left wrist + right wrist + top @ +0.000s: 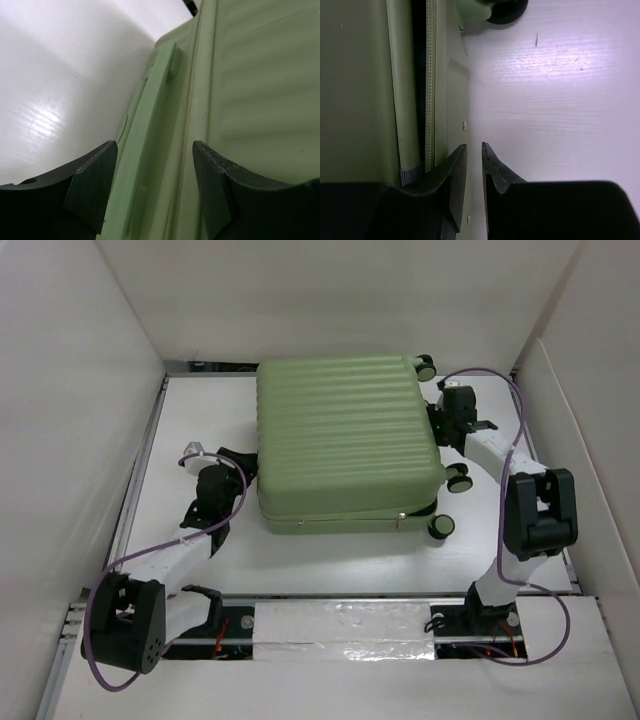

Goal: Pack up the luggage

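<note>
The luggage (345, 440), a pale green ribbed suitcase, lies flat in the middle of the table with its lid down. My left gripper (243, 456) is at its left side. In the left wrist view the left gripper (155, 165) stands open, and the side handle (155, 100) and zip (182, 150) show between its fingers. My right gripper (438, 420) is at the suitcase's right side, between two wheels. That right gripper (474, 150) is open by a narrow gap with nothing in it, beside the shell (355, 75), where a dark slit runs along the zip (430, 75).
Black caster wheels (458, 478) stick out on the suitcase's right side, one (505, 10) just ahead of the right fingers. White walls close in the table (200, 560) on the left, back and right. A foil-taped rail (340, 625) runs along the near edge.
</note>
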`<state>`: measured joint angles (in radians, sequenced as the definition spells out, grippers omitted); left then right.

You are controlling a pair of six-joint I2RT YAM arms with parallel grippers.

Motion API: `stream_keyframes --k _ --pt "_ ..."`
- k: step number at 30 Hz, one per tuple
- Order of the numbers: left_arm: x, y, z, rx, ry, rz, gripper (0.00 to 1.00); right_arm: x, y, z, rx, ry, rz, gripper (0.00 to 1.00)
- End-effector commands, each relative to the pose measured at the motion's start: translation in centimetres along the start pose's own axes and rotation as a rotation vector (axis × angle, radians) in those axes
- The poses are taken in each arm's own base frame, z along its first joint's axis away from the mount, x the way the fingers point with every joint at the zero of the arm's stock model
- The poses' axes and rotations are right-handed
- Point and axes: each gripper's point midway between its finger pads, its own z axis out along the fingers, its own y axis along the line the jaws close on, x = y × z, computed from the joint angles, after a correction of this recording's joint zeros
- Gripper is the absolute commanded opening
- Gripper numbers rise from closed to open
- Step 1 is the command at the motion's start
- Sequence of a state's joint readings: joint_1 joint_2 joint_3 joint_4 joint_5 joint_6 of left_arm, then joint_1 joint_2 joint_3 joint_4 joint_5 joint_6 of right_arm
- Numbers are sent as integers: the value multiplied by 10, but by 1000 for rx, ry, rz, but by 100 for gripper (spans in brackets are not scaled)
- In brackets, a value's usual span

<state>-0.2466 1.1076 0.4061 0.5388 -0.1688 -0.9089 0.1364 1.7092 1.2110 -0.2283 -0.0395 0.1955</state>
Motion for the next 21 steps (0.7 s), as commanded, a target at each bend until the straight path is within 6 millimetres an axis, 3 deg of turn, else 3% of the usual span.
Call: stream_keyframes --k 1,2,5,6,7,8,9,10,12,13,15,17,18,19,20,21 --pt "27 -12 -15 110 104 7 58 -25 96 3 -277 -55 -89 25" --pt "29 -10 -17 109 109 6 58 -37 126 -1 -363 -88 -118 24" --pt "32 2 -23 87 111 13 58 -42 164 11 -444 -68 -175 21" --pt "34 2 -25 91 120 14 56 -69 190 1 -489 -113 -204 21" --pt "38 5 -28 92 133 10 56 -64 197 17 -499 -81 -218 21" --pt "37 2 -33 111 133 3 55 -71 209 16 -528 -82 -241 20" --pt "39 1 -36 127 145 -1 54 -97 221 6 -552 -120 -247 20" --pt "45 2 -40 131 159 -1 54 -97 226 16 -574 -114 -243 20" --pt "48 -4 -48 156 170 -10 54 -111 244 9 -652 -132 -213 20" --pt "49 -6 -51 166 174 -10 54 -132 236 9 -657 -162 -185 22" --pt "54 -14 -58 189 190 -3 54 -148 225 4 -659 -180 -135 43" --pt "51 -23 -61 202 188 17 55 -170 191 -2 -574 -215 -93 66" --pt "49 -11 -58 140 175 51 56 -176 178 -7 -539 -232 -85 71" --pt "40 -15 -58 126 149 64 57 -182 163 -12 -505 -247 -73 75" --pt "30 -14 -59 106 110 76 57 -176 132 -6 -438 -237 -35 80" --pt "19 -1 -59 31 60 90 60 -197 124 -35 -440 -322 -28 82"
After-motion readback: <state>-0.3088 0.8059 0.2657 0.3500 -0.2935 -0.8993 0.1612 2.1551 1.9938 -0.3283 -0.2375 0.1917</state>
